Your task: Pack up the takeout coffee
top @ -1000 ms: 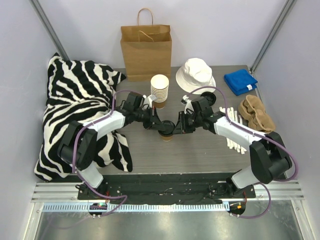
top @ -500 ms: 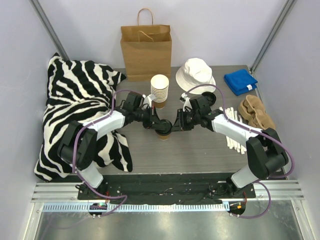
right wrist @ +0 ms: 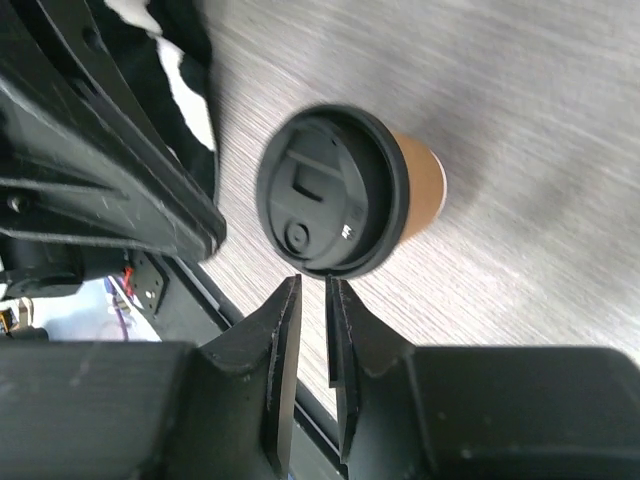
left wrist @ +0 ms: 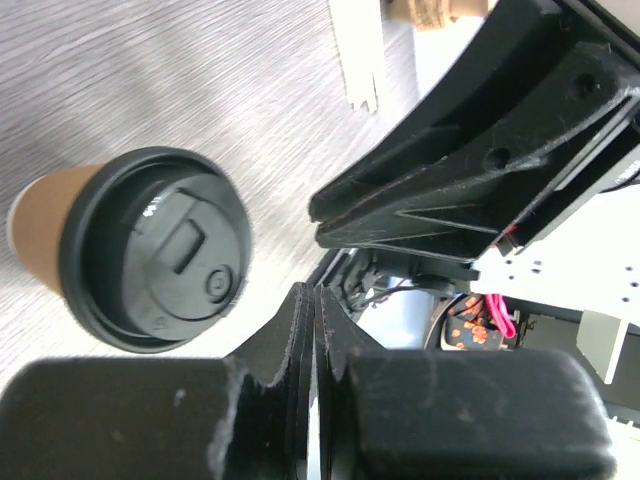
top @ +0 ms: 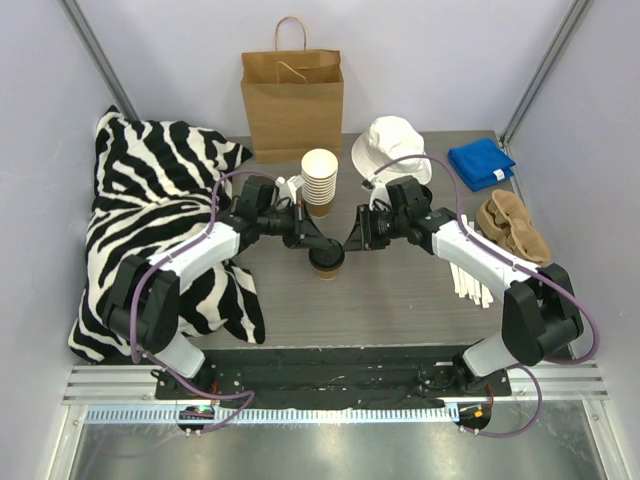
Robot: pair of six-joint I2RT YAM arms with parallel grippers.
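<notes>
The takeout coffee (top: 327, 261), a small brown paper cup with a black lid, stands upright on the grey table between my two grippers. It shows from above in the left wrist view (left wrist: 155, 248) and the right wrist view (right wrist: 332, 190). My left gripper (top: 316, 244) hovers just left of and above the lid, its jaws pressed together with nothing in them (left wrist: 313, 297). My right gripper (top: 351, 241) hovers just right of the cup, its jaws a narrow slit apart and empty (right wrist: 313, 286). Neither gripper touches the cup.
A brown paper bag (top: 292, 105) stands upright at the back. In front of it is a stack of lidless cups (top: 319, 180). A white hat (top: 392, 148), blue cloth (top: 480, 163), brown pulp carrier (top: 512, 227) and white strips (top: 470, 270) lie to the right; a zebra blanket (top: 150, 200) covers the left.
Both grippers have lifted from the cup's lid. The cup stays where it was, its lid now fully in view.
</notes>
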